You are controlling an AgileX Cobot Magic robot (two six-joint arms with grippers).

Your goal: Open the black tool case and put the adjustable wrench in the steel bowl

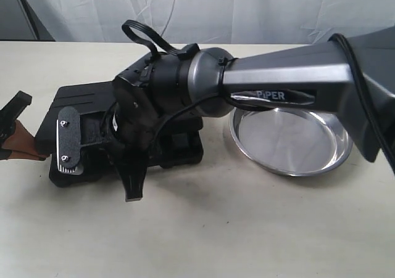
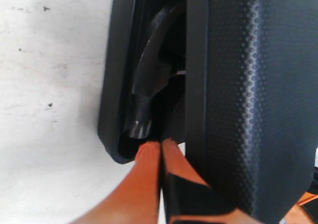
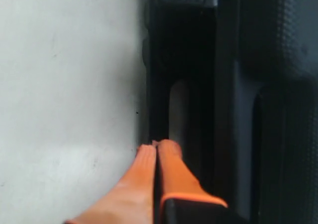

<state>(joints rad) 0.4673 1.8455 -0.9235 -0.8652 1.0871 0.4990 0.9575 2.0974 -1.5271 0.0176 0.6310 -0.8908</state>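
Note:
The black tool case (image 1: 77, 99) lies left of centre on the table, and its lid stands slightly ajar. My left gripper (image 2: 160, 144) is shut, with its orange fingertips at the gap along the case's left end. A dark hammer head (image 2: 149, 82) shows inside that gap. My right arm (image 1: 278, 74) reaches across over the case. My right gripper (image 3: 156, 145) is shut, tips at the case's edge (image 3: 198, 85) beside a handle opening. The steel bowl (image 1: 290, 139) sits empty to the right of the case. The adjustable wrench is hidden.
The pale tabletop (image 1: 247, 228) stretches in front of the case and bowl. A white cloth backdrop (image 1: 247, 13) hangs behind the table. A black cable loop (image 1: 145, 34) sticks up from my right wrist.

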